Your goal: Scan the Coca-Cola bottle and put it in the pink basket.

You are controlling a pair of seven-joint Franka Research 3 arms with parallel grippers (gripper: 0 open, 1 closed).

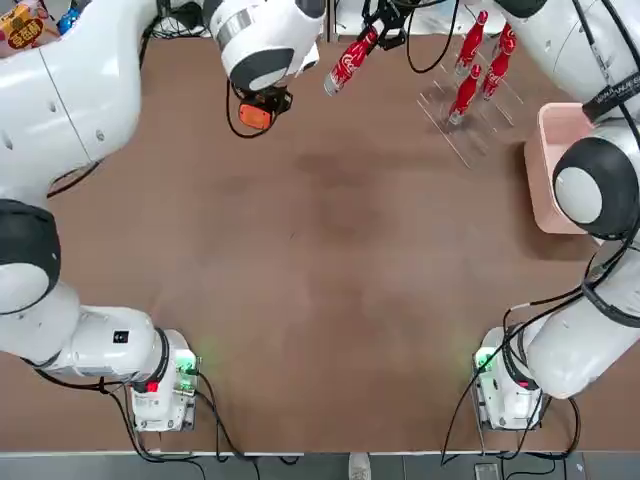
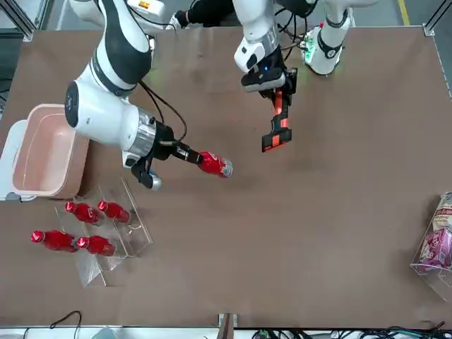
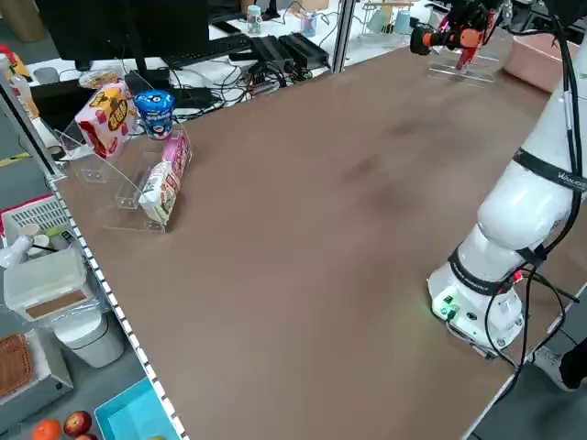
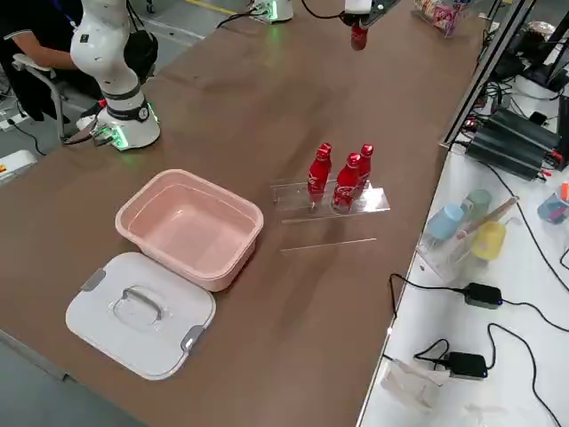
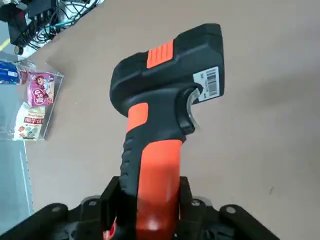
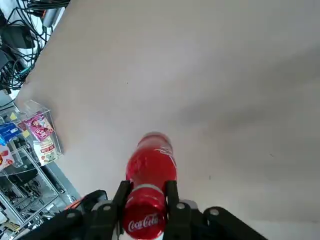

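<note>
Right hand [image 2: 185, 153] clenched on the neck of the Coca-Cola bottle [image 2: 213, 164], held tilted above the tabletop [image 2: 318, 233], well apart from the pink basket [image 2: 44, 159]. Left hand [image 2: 272, 79] grasps the orange-and-black scanner [image 2: 278, 127], suspended just beside the bottle's base.

Two glossy white, rounded robot arms [image 1: 70, 110] carry dark grey joint caps [image 1: 590, 185] and black bands. Loose black cables [image 1: 215, 425] trail from white bases [image 1: 165, 385] lit by small green lights, lower in the top view.
</note>
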